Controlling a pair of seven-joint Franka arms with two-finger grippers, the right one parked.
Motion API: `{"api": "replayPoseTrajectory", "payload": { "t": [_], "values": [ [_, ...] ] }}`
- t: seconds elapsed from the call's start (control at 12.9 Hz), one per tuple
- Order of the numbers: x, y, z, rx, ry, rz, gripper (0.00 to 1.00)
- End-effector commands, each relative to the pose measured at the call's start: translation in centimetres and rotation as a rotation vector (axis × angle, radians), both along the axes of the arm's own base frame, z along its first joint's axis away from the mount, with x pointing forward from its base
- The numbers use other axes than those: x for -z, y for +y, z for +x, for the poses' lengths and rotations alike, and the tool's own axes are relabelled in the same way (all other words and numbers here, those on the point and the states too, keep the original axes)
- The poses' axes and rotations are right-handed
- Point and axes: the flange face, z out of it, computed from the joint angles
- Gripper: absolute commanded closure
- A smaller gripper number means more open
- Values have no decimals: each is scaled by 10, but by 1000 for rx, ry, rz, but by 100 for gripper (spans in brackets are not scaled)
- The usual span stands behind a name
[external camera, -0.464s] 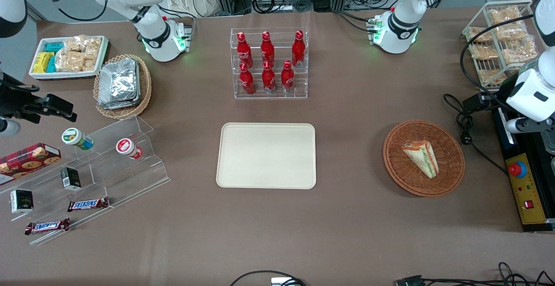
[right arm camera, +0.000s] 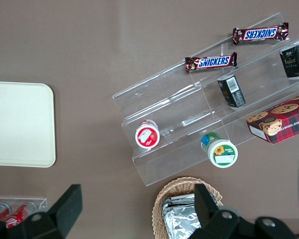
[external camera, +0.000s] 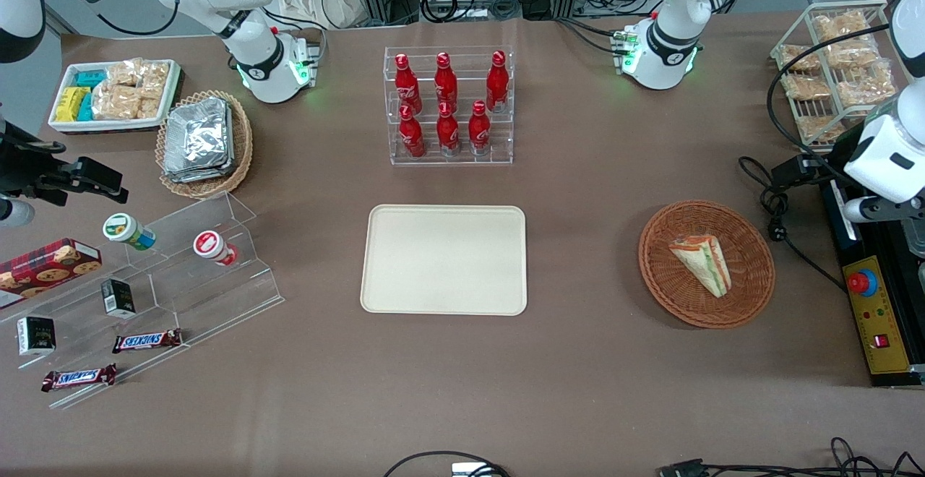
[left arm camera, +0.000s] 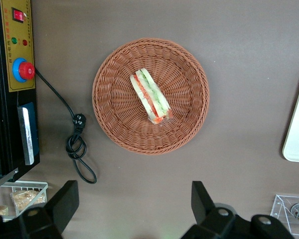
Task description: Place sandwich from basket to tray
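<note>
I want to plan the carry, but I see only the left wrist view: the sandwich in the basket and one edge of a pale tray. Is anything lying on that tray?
Observer: No. The front view shows the whole tray, and nothing lies on it.
Operator: Thank you. The hand shows open here. Where does its arm stand from the basket?
Observer: The hand touches nothing. Its white arm is at the working arm's end of the table, sideways of the basket, near the black control box.

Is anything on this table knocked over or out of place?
Two small cups stand upright on the clear stand. The sandwich sits in its basket, the tray is bare, and the open tool hangs above.
</note>
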Motion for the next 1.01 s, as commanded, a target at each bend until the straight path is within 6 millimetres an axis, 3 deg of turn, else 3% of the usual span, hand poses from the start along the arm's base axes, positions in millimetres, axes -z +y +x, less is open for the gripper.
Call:
{"api": "replayPoseTrajectory", "payload": {
  "t": [0.0, 0.46, 0.77, 0.93],
  "values": [
    [-3, 0, -2, 2, -10, -2, 0],
    [1, 12, -2, -27, 2, 1, 0],
    [20, 14, 6, -96, 30, 3, 0],
    [39, 13, 14, -134, 54, -7, 1]
  ]
}}
